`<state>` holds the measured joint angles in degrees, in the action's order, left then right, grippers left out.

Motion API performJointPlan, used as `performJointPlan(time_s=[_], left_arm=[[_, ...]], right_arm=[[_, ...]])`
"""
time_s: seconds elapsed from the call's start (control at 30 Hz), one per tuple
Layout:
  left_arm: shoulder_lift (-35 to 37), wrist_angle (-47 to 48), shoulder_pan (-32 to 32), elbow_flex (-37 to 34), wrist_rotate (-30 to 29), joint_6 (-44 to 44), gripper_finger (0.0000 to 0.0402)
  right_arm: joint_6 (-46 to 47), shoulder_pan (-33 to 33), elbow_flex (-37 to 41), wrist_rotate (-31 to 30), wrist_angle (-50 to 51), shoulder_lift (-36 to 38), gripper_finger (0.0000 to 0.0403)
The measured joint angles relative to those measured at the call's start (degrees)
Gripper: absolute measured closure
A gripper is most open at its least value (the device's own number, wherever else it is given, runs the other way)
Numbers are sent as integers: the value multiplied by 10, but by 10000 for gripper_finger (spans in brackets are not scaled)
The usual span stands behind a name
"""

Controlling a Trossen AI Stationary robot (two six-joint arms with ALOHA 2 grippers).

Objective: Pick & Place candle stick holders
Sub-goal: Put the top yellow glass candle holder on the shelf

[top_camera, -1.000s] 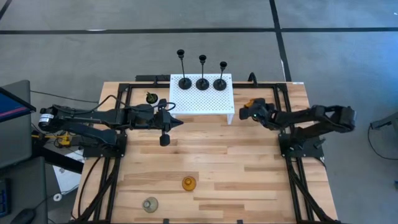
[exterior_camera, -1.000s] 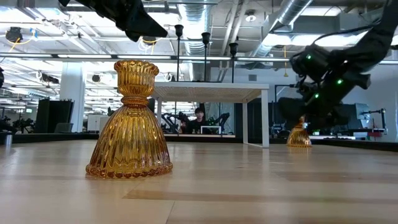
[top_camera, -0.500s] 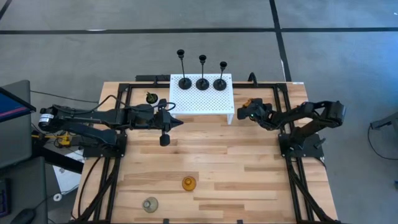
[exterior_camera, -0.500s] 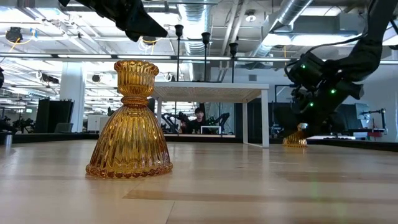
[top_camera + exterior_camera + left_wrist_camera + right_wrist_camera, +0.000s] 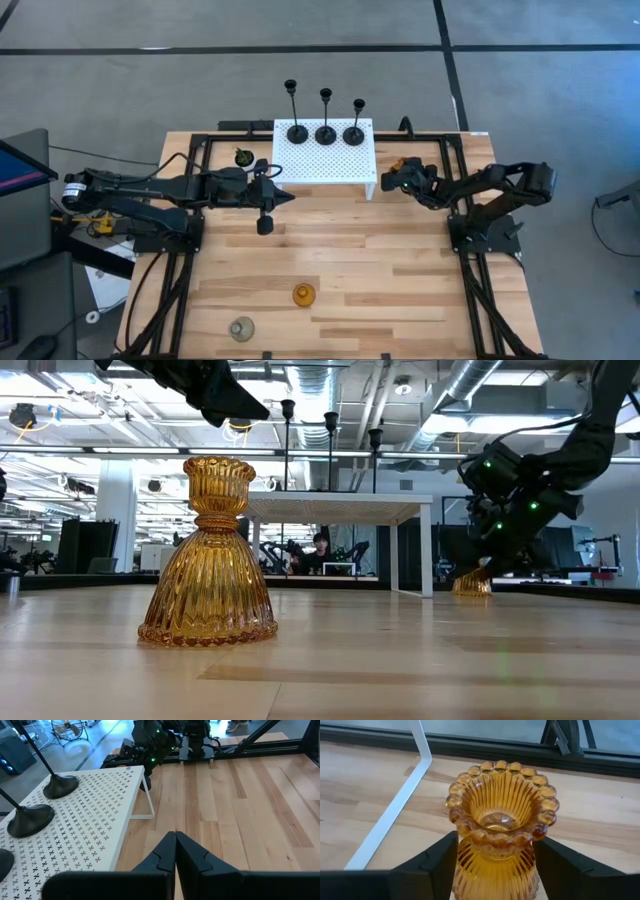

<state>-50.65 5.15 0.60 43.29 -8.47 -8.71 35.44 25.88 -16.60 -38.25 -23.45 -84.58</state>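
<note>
Amber holder [image 5: 496,827] upright between right pincer [image 5: 496,865] fingers, cup hollow.

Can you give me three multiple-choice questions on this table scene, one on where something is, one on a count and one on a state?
1. Where do the black candle stick holders stand?
A. on the white perforated stand
B. on the bare wood
C. on the floor

2. How many glass holders are on the table?
A. one
B. two
C. three

3. How is the left gripper?
A. shut, holding nothing
B. shut on a holder
C. wide open

Answers: 1 A, their round bases sit along the stand's far edge. 2 C, two amber and one clear-grey. 3 A, its fingertips meet with nothing between them.
</note>
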Motion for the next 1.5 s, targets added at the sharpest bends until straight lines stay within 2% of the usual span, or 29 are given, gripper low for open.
performJointPlan(time_s=[0.17,0.37,0.7,1.1,1.27,1.5], left_arm=[[0,0,0,0,0,0,394],[0,0,0,0,0,0,394],[0,0,0,0,0,0,394],[0,0,0,0,0,0,394],[0,0,0,0,0,0,394],[0,0,0,0,0,0,394]], right_arm=[[-1,-10,0,3,8,16,197],[-14,-24,1,12,27,72,217],[-30,-54,1,9,130,201,307],[-31,-88,-12,8,226,340,309],[-55,-110,-70,7,303,367,307],[-125,-148,-178,-14,358,352,307]])
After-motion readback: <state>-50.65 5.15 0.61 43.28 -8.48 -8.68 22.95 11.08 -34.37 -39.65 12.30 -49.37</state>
